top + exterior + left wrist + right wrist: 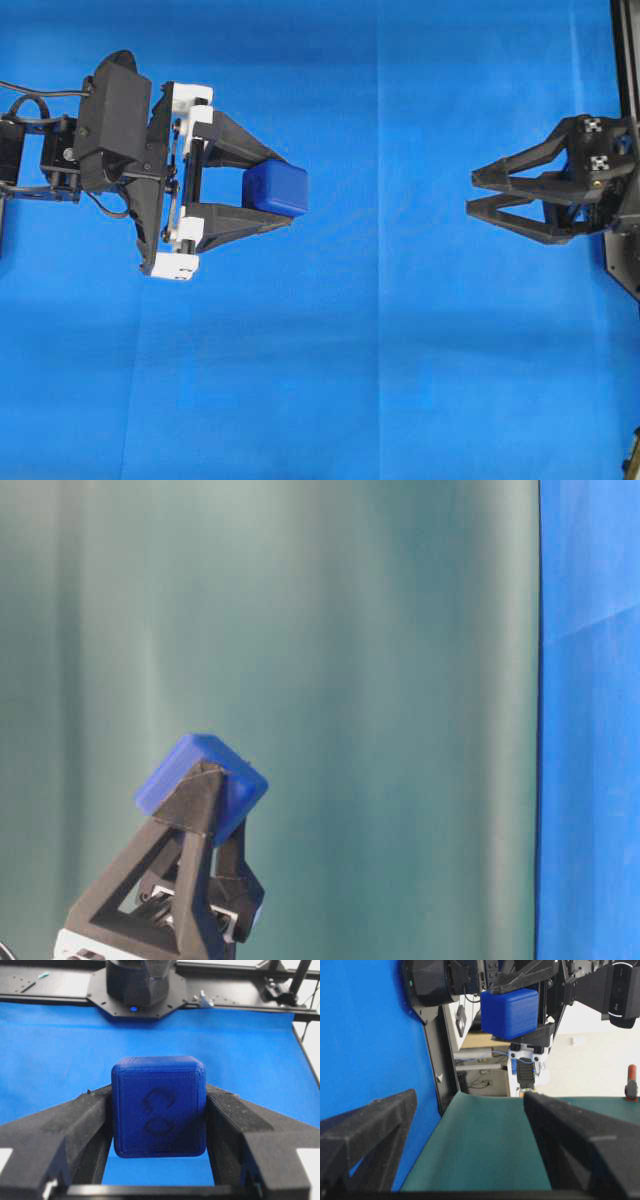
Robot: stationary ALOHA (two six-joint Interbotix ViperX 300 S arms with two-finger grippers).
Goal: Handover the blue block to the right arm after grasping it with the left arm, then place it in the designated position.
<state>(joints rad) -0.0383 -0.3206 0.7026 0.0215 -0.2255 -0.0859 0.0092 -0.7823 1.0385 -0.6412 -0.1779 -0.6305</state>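
Blue cloth (400,350) covers the whole desk in the overhead view, and the small dark-blue plastic cube with rounded edges (276,188) isn't lying on it at all, it's up in the air pinched in the left hand (285,189), the black one with two pointed fingers on white brackets. The fingers press on opposite sides of the cube, near their tips, and the cube sticks out a bit past them. From the left wrist camera the cube (159,1106) fills the middle of the shot, squeezed between both black fingers (75,1125), and you can make out some faint embossed marks on its front face. The table-level view shows the same cube (200,772) sitting tilted at the top of that hand, against a dull green backdrop (400,680). Over on the right side of the overhead shot, the all-black right hand (470,195) with its long pointed fingers is spread wide and holding nothing, tips aimed toward the left hand, with a good stretch of bare cloth between the two. Its wrist camera looks out between its own spread fingers (570,1130) at the cube (510,1012) held in the other hand's grip.
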